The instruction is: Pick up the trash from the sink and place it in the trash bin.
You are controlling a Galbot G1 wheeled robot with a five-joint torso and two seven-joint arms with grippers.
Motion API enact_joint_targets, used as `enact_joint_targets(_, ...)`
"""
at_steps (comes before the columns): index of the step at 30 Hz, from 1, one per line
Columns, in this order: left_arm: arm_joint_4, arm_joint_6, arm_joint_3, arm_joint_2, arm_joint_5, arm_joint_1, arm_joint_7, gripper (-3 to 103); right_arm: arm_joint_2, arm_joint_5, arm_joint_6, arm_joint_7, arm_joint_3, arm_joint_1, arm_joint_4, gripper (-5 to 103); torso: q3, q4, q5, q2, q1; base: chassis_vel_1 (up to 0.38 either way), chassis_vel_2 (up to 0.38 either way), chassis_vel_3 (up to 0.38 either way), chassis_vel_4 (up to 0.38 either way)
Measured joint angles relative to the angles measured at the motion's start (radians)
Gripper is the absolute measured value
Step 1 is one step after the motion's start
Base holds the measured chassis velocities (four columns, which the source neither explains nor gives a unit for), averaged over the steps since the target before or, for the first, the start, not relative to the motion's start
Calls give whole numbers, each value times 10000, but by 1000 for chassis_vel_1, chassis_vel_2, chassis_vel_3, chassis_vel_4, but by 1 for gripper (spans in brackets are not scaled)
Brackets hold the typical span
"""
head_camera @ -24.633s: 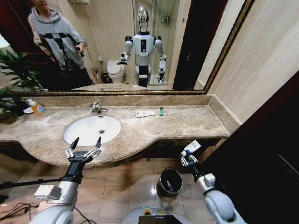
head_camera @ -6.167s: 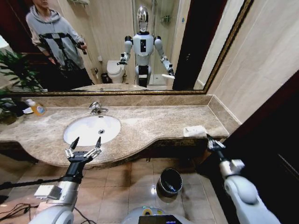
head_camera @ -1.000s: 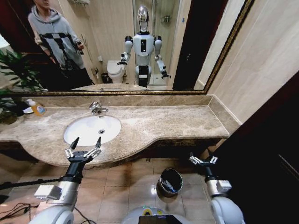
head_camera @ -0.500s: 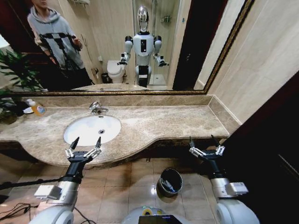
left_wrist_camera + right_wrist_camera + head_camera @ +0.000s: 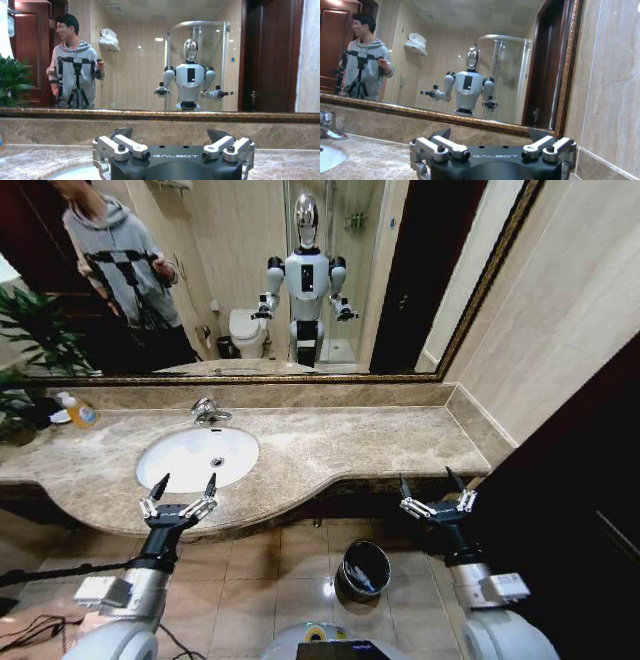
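Nearest in the head view, both arms reach forward from the bottom edge, where their shoulders are cut off. The left gripper [image 5: 180, 498] is level and points toward the mirror, in front of the sink [image 5: 170, 470], its fingers spread wide and holding nothing. The right gripper [image 5: 432, 495] is raised well above the counter edge, off the counter's right end, its fingers also spread wide and empty. In each wrist view the dark fingertips show above the finger bases.

Below and to the left of the right gripper, the trash bin [image 5: 347, 558] stands on the tiled floor. Pale pieces of trash [image 5: 362, 580] lie inside it, too small to tell apart.

Beyond the left gripper, the white basin sits in the marble countertop [image 5: 350, 445] with the chrome faucet [image 5: 206, 411] behind it. A bottle [image 5: 79, 412] stands far to the left. The mirror [image 5: 250, 275] above reflects the robot.
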Motion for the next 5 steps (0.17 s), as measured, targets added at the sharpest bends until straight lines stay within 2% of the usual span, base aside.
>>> enact_joint_targets(5,0,0,0,0,0,0,0,100,-2,5,0,-1,0,4,-11,100,0,0,0,0,0,0,0,0,0)
